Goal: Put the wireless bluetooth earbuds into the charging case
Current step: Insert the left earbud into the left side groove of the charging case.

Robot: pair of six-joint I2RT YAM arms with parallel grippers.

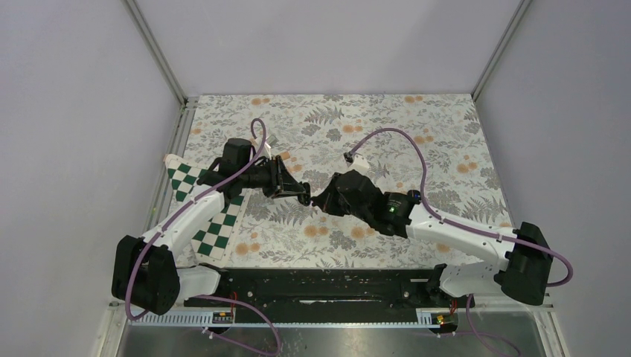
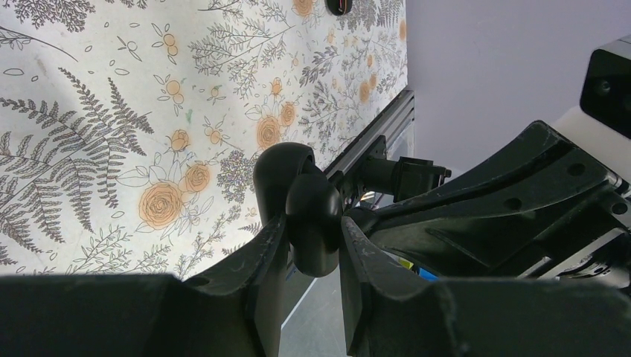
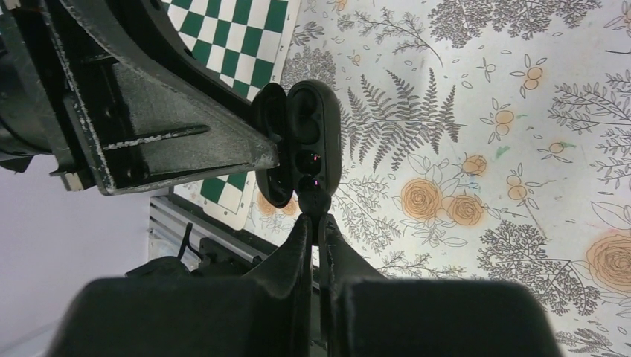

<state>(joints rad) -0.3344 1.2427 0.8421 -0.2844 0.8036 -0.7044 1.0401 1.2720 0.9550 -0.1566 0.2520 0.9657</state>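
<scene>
My left gripper (image 1: 300,192) (image 2: 312,234) is shut on the black charging case (image 2: 312,216) and holds it above the floral mat. In the right wrist view the case (image 3: 316,126) stands open, its lid (image 3: 269,141) swung to the left and its wells facing the camera. My right gripper (image 1: 321,199) (image 3: 315,222) is shut on one tiny black earbud (image 3: 315,201), which touches the lower end of the open case. I cannot tell whether the upper well holds the other bud.
A green and white checkerboard sheet (image 1: 201,216) (image 3: 238,30) lies at the left of the floral mat (image 1: 417,149). A small dark object with a red spot (image 2: 338,6) lies on the mat at the top edge of the left wrist view.
</scene>
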